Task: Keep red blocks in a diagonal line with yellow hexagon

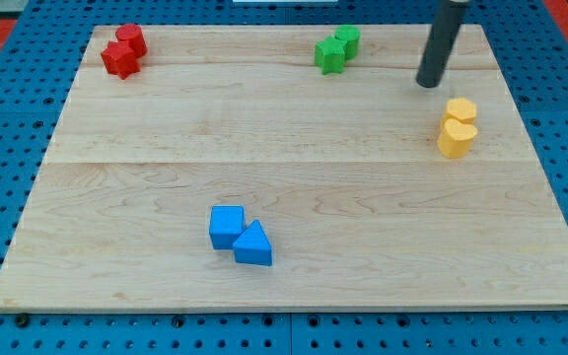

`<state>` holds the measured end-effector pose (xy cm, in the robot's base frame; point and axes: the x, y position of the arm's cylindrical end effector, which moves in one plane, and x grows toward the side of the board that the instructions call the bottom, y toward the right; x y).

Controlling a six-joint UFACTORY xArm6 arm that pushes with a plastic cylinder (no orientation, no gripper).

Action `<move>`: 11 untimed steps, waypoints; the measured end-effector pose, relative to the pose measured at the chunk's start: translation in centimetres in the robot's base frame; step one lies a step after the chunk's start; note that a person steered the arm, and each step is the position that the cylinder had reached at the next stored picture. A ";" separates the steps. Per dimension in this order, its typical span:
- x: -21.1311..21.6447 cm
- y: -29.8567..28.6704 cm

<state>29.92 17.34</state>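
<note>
Red blocks (123, 51), two touching, sit at the top left corner of the wooden bench (294, 187). Yellow hexagon (461, 109) touches a yellow heart (456, 138) at the right. My tip (428, 83), which has no jaws and holds nothing, stands near the hexagon, up-left. Green pair (336, 49) at top; blue pair (240, 235) at bottom.

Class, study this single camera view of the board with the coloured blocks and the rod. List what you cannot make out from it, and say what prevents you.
- Rod above my tip: cut off by the view's top edge.
- Red blocks: touching, so the rear one's shape is partly hidden by the front one.
- Green blocks: small and overlapping; shapes unclear.
- Yellow blocks: the lower hides part of the upper.
</note>
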 end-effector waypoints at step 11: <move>-10.6 -21.0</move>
<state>19.29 -3.68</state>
